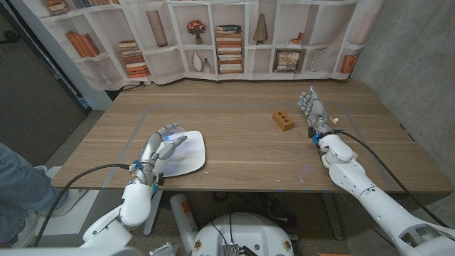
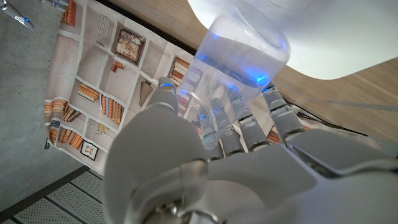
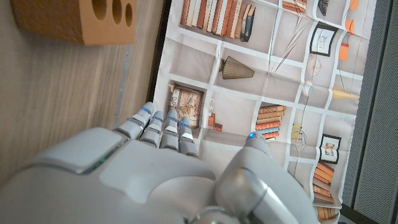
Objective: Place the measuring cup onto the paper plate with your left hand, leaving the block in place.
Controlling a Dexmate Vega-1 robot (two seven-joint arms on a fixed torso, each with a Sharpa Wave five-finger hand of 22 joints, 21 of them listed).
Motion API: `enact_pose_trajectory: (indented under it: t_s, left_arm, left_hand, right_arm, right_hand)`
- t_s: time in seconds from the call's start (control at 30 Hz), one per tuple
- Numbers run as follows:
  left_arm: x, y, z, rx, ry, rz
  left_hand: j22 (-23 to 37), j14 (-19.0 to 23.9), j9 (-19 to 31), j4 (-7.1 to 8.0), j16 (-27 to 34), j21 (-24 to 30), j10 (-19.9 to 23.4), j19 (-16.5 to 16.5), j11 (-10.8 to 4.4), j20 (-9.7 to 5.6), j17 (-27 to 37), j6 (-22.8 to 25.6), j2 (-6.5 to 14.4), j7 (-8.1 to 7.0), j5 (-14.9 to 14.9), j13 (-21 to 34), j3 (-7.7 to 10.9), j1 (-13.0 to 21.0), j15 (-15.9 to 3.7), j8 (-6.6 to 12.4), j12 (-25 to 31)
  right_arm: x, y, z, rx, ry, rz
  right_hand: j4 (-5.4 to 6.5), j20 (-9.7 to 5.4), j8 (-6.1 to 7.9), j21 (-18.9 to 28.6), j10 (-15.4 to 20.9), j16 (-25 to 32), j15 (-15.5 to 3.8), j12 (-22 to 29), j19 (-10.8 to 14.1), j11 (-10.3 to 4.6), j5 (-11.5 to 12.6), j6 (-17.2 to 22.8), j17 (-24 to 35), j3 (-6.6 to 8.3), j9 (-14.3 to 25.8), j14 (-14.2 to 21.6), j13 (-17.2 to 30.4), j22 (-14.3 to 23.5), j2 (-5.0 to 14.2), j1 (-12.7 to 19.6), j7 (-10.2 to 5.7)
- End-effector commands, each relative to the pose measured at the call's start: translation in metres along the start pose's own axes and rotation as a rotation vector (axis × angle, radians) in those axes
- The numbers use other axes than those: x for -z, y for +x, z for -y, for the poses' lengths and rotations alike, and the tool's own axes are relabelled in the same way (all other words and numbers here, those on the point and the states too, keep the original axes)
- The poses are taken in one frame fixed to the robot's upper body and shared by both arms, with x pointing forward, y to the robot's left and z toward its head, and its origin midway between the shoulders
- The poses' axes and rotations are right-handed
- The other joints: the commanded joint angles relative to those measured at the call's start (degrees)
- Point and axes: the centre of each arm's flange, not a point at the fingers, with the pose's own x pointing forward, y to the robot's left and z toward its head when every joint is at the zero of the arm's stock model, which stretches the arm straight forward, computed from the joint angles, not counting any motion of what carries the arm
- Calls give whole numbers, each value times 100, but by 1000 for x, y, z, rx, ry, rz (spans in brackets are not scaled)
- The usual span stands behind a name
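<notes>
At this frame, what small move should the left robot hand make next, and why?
Probably lower the measuring cup a little and set it down. The left robot hand holds the clear cup over the paper plate, at its left part; whether it already touches is unclear. The block sits far off by the right robot hand.

cup [image 2: 242,53]: clear plastic, held in left hand's fingers [image 2: 245,121] over plate
plate [image 1: 190,153]: white, flat on desk's near left
block [image 1: 283,119]: orange, holed, mid-right
</notes>
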Motion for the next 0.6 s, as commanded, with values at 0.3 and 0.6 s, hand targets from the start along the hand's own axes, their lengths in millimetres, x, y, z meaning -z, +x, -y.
enact_pose_trajectory:
  t_s: [0.3, 0.6]
  left_arm:
    - [11, -13, 4, -17, -25, -33]
    - [14, -17, 4, -23, -35, -36]
  left_hand:
    - [28, -99, -6, -8, -23, -30, -73, -52, -64, 12, -9, 14, 27, -11, 57, 11, 63, -6, 11, -19, -43]
    - [30, -130, -7, -13, -33, -48, -90, -87, -42, 23, -13, 11, 21, -12, 61, 14, 69, -13, 19, -26, -53]
  right_arm:
    - [0, 2, -3, -11, -9, -11]
    - [-3, 4, -5, -14, -14, -8]
  right_hand:
    - [3, 6, 5, 23, 62, 4, -2, -18, 35, -7, -32, 56, 20, -18, 11, 52, 25, 33, 79, 9, 3]
    - [1, 1, 4, 24, 58, 5, -8, -21, 38, -13, -32, 54, 20, -21, 11, 56, 25, 33, 83, 11, 3]
